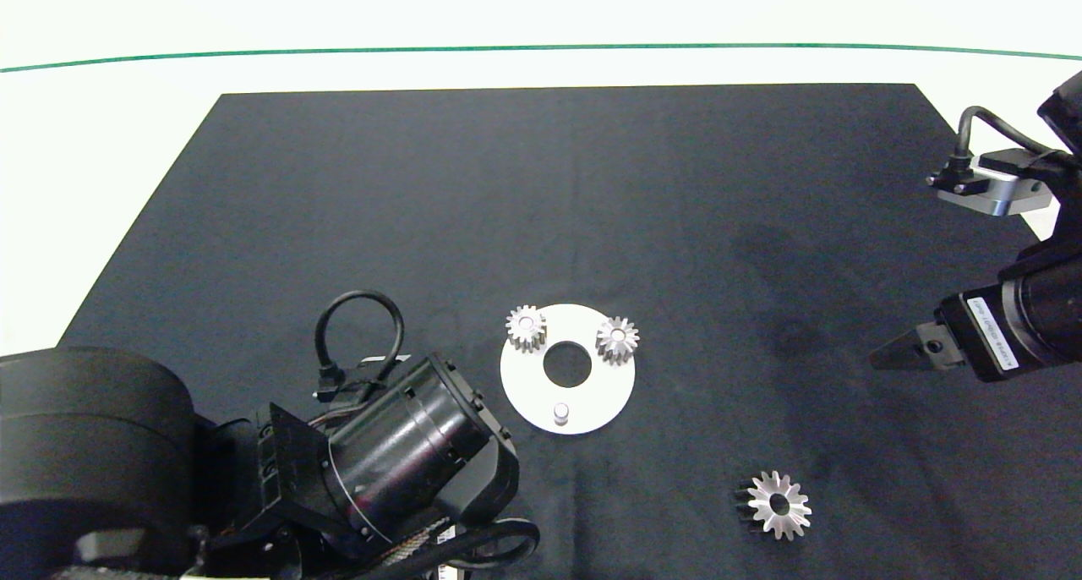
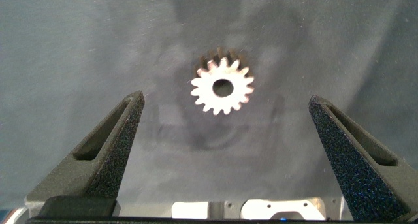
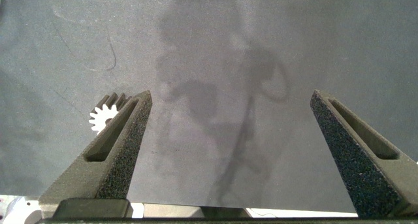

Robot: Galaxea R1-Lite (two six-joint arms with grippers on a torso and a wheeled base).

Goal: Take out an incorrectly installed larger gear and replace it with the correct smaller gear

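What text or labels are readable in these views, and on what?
None is readable.
A white label on the right arm's wrist carries small print, too small to read.
The gears, the white disc and the black mat bear no visible markings.

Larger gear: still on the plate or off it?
Off. The larger gear lies flat on the black mat, apart from the white plate, whose third peg stands bare; two small gears sit on the other pegs.
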